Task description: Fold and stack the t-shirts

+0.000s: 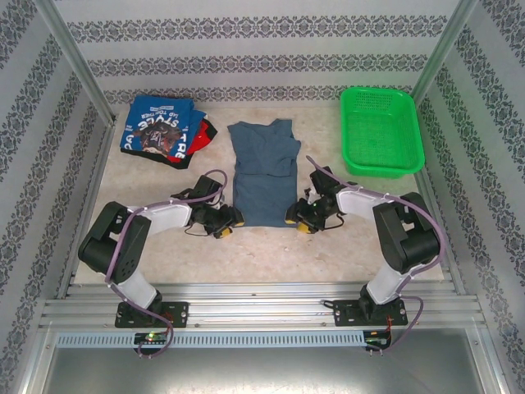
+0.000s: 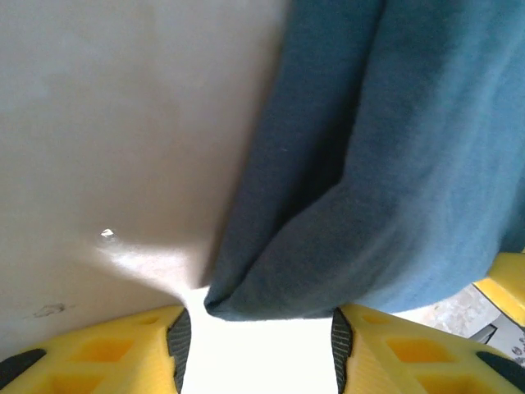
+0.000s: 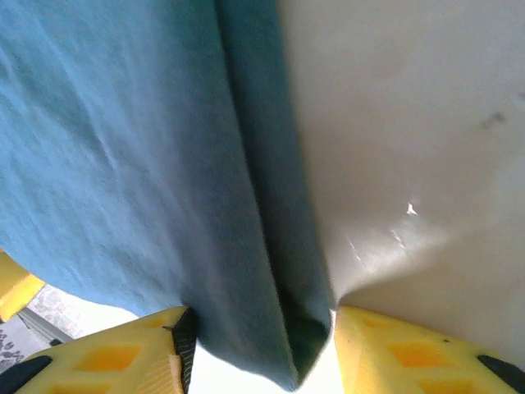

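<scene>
So the plain slate-blue cloth t-shirt (image 1: 261, 176) is lying flat in the middle of the pale speckled surface (image 1: 344, 246), with its straight edge toward the arms. The left pincer (image 1: 228, 222) sits low at that edge's left corner and the right pincer (image 1: 297, 220) at its right corner.

From the left wrist, the yellow fingers stand roughly half open with the shirt's folded corner poking in between them. There's a sliver of gap by the dark pad (image 2: 179, 341) on the left of that view, so nothing's pinched there.

From the right wrist, the jaws are about as far apart, and a bunched fold of the cloth fills the space from pad to pad. Can't tell if it's actually clamped or just touching.

The far left corner has a messy pile of other t-shirts (image 1: 164, 130) — a bright blue one with a dark graphic and white lettering on top, red and black peeking out beside it. The green plastic mesh basket (image 1: 381, 168) sits at the far right, apart from the shirt.
</scene>
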